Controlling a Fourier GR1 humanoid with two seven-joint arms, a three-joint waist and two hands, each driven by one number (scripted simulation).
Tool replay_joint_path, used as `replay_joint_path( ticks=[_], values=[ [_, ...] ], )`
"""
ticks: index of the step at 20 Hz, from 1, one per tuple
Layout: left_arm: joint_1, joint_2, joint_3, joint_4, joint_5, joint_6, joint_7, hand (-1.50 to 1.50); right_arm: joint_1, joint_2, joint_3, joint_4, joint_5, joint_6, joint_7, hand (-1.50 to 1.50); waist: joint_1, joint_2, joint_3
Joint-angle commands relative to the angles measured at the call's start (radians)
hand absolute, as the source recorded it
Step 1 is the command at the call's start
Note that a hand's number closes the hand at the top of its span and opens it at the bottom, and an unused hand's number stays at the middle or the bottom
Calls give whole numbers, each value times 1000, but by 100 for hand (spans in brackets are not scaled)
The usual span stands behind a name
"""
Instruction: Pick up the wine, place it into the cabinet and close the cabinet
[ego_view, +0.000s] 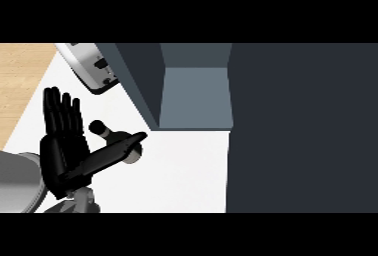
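Wine (104, 130), dark-capped, sits beside the flat black left hand (63, 150).

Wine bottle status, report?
Left hand open, thumb across dark-capped pale wine bottle. Right hand unseen. Grey cabinet open, bottle outside it.

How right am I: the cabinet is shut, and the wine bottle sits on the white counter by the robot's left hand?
Not quite: the head view shows the cabinet open, its inside visible. The wine bottle does sit on the white counter by the left hand.
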Motion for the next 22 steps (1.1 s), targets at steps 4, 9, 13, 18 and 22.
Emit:
replay_joint_path(
  ticks=[4,9,13,18,22],
  values=[
    [103,45,78,-20,81,-91,-22,-150,-13,27,7,-3,31,-4,-7,-150,2,0,0],
    [115,-8,55,39,60,-79,-84,-150,16,24,35,-96,4,-15,75,-150,-1,0,0],
    [141,-10,107,115,130,-123,-174,-150,-27,39,79,-121,51,-63,124,-150,0,0,0],
    [164,-1,166,253,208,-210,-315,-150,-116,44,57,75,90,-28,13,-150,4,2,0],
    [197,22,187,303,244,-263,-364,-150,-51,-15,-64,-42,-77,10,75,-150,0,0,0]
  ],
)
